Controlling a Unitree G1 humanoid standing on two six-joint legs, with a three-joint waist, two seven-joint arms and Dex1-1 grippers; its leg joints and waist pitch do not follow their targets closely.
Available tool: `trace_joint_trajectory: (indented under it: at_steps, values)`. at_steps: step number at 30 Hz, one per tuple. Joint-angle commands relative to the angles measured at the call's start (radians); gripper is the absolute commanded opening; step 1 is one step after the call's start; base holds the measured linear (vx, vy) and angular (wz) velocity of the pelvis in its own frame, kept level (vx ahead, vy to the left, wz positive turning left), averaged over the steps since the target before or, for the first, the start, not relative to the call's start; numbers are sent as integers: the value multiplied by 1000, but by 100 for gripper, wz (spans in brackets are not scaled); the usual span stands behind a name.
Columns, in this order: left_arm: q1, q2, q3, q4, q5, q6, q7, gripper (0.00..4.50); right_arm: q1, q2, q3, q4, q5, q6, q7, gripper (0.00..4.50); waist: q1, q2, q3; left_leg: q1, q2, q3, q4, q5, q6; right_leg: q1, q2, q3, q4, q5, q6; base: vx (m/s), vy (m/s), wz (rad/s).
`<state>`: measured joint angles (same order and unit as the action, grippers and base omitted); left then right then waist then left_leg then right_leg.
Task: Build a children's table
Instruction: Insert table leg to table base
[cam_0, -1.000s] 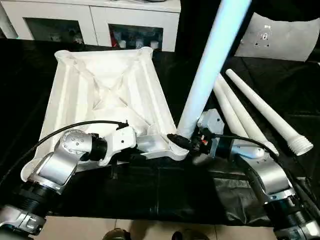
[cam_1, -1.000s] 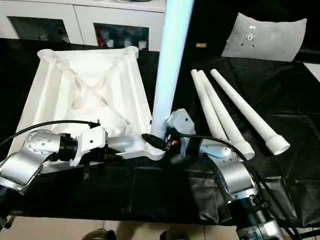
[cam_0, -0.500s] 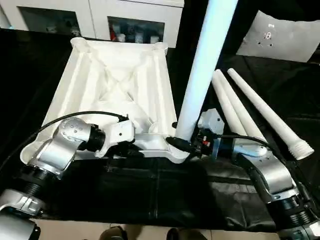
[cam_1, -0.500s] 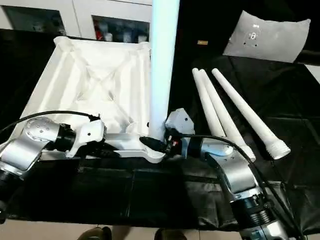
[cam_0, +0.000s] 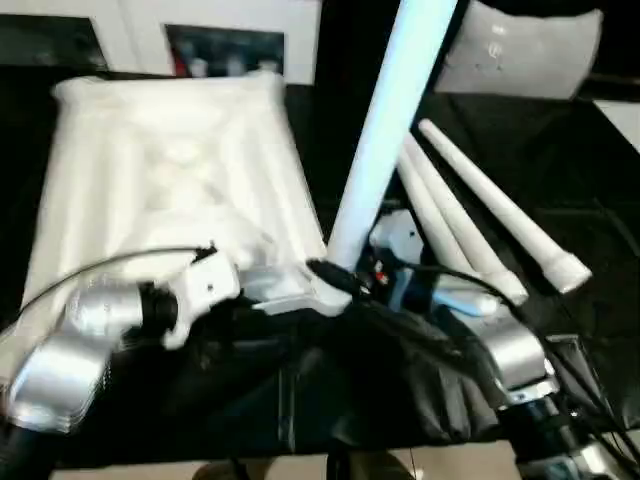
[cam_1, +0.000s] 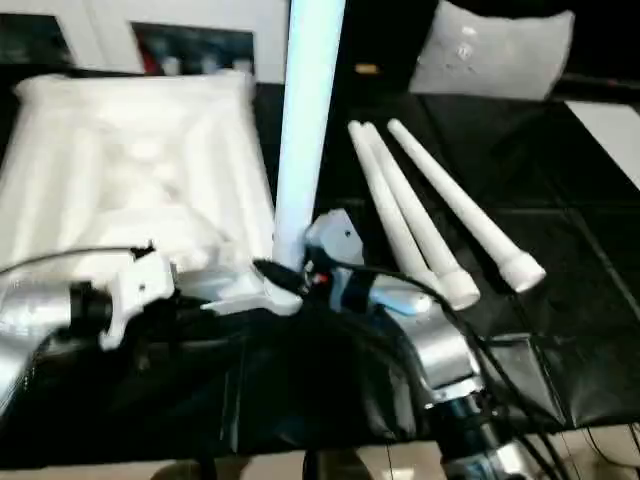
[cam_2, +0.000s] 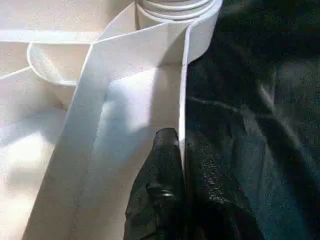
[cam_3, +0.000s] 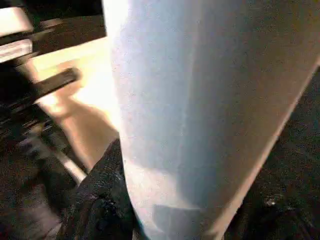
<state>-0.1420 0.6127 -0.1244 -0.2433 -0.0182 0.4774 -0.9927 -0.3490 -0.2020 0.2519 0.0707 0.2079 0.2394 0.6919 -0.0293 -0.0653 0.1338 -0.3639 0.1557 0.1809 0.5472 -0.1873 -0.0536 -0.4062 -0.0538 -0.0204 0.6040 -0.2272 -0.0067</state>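
One leg (cam_0: 378, 150) stands in the corner socket of the upturned tabletop (cam_0: 160, 170), the right fingers (cam_3: 107, 200) pinching its base, the left fingers (cam_2: 160, 195) clamped on the rim beside it, three legs (cam_0: 480, 220) beyond the right fingers waiting.

Silver forearms (cam_0: 70, 345), black cables, black fingers (cam_2: 160, 195).

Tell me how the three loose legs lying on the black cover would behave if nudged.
The three loose legs are round and tapered, so they would probably roll in a curve. Being hollow-looking plastic tubes, they are likely light and stiff. Their smooth surface may slip on the black cover.
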Motion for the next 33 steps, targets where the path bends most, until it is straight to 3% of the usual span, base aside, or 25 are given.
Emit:
trace_joint_trajectory:
  at_steps: [1, 4, 6, 12, 15, 21, 25, 33]
  values:
    - [45, -63, 21, -93, -12, 100, 107, 0, 51, -5, 19, 179, -86, 114, -77, 189, 13, 3, -9, 0, 83, -44, -82, -339, 14, 13, -99, 64, -101, -475, -157, 0, 0, 0]
    - [64, -120, -14, -172, -6, 171, 165, 0, 40, 17, 19, 188, -85, 112, -95, 189, 19, 6, -8, 2, 81, -39, -81, -305, 25, 12, -92, 63, -102, -436, -154, 0, 0, 0]
    - [71, -155, -49, -214, -6, 210, 202, 0, 36, 26, 33, 198, -87, 106, -95, 189, 23, 0, -13, 4, 79, -32, -76, -269, 37, 14, -85, 62, -97, -347, -159, 0, 0, 0]
    - [48, -146, -68, -209, 44, 251, 229, 0, 42, 29, 51, 200, -88, 103, -82, 189, 31, 2, -16, 1, 75, -30, -74, -226, 55, 21, -83, 58, -92, -281, -157, 0, 0, 0]
    - [31, -140, -74, -197, 45, 251, 231, 0, 43, 27, 52, 204, -89, 101, -81, 189, 33, 8, -17, 4, 76, -31, -75, -242, 46, 20, -84, 58, -93, -298, -158, 0, 0, 0]
    - [13, -139, -85, -186, 44, 261, 249, 0, 42, 22, 51, 211, -91, 96, -85, 189, 37, 6, -16, 6, 76, -32, -76, -266, 30, 20, -83, 58, -95, -314, -153, 0, 0, 0]
    - [-4, -126, -103, -157, 76, 253, 268, 0, 40, 37, 20, 235, -74, 89, -101, 189, 38, 8, -14, 7, 76, -32, -77, -275, 26, 20, -84, 59, -96, -312, -154, 0, 0, 0]
    - [-52, -116, -111, -109, 74, 230, 265, 0, 32, 37, 16, 258, -84, 71, -115, 189, 39, 8, -8, 16, 75, -42, -83, -381, -2, 9, -90, 61, -113, -497, -108, 0, 0, 0]
